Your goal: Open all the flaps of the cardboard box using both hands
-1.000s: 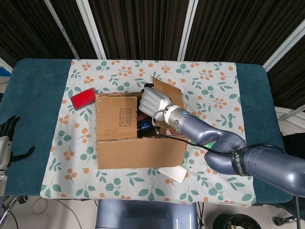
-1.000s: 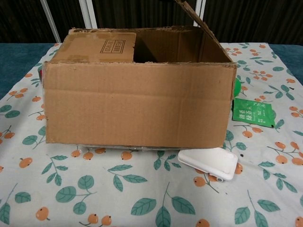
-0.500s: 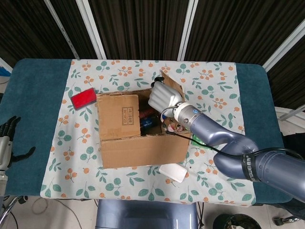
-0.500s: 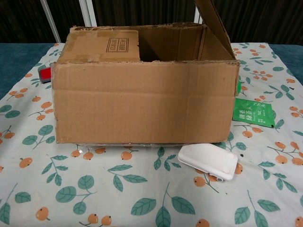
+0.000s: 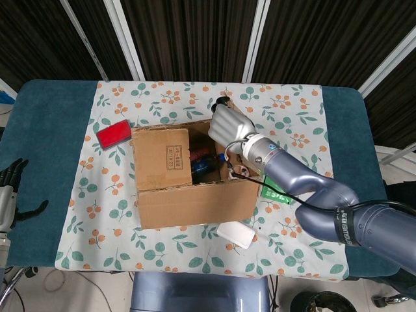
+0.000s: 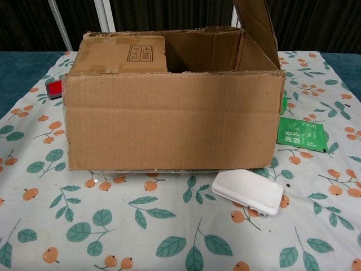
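Note:
The cardboard box (image 5: 195,205) stands mid-table on the flowered cloth; the chest view shows its front wall (image 6: 169,113) close up. Its left flap (image 5: 161,158) lies flat over the left half of the top. The right flap (image 6: 256,28) stands nearly upright. My right hand (image 5: 231,127) rests with curled fingers against that flap at the box's far right corner, holding nothing. My left hand (image 5: 10,185) hangs at the table's left edge, fingers apart and empty, far from the box. Blue and red items (image 5: 205,162) show inside the box.
A red block (image 5: 114,133) lies left of the box at the back. A white case (image 6: 248,192) sits at the box's front right corner. A green tea packet (image 6: 302,135) lies on the cloth to the right. Dark bars rise behind the table.
My right hand has moved right and back, raising the right flap from a slant over the opening to nearly upright. The box slid slightly right and turned a little. The left hand stayed still.

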Available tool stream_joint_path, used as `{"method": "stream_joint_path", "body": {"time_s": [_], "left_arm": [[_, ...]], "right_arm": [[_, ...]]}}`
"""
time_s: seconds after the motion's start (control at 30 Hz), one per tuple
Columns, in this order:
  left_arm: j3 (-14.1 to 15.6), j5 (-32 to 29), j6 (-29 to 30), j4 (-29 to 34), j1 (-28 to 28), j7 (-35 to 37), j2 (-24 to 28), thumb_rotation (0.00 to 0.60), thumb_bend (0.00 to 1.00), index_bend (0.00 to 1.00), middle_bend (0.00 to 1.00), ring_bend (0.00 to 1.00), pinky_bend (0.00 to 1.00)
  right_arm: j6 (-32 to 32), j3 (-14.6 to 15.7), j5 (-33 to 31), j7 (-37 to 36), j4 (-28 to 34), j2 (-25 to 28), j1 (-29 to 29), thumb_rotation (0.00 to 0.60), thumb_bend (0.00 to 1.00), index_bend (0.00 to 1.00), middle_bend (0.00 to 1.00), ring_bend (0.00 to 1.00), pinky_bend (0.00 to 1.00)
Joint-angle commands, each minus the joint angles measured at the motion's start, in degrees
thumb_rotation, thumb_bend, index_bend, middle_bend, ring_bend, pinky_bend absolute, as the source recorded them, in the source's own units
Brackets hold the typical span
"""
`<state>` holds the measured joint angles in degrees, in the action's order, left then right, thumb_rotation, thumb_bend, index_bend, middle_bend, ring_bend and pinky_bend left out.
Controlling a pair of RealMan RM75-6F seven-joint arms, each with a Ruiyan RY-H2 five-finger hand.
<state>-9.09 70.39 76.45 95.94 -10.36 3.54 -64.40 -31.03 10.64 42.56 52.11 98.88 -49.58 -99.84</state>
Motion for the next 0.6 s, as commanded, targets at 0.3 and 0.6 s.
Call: {"method": "stream_joint_path", "body": {"time_s": [0.3,0.6], "left_arm": [[0.05,-0.02,-0.22,0.10,-0.01,0.01,0.10,0.600,0.21,0.00,0.00,0.00,0.00],[0.08,0.02,-0.19,0.21,0.05,0.02,0.12,0.600,0.21,0.00,0.00,0.00,0.00]], "right_arm": [[-0.02,1.40,-1.30,1.32,0.29,1.99,-0.87,0.600,0.89,0.48,0.35,0.23,0.27],[-0.74,3.40,-2.13,2.78,0.61,3.44,-0.45,0.600,0.90,0.42,0.35,0.23,0.27]]}}
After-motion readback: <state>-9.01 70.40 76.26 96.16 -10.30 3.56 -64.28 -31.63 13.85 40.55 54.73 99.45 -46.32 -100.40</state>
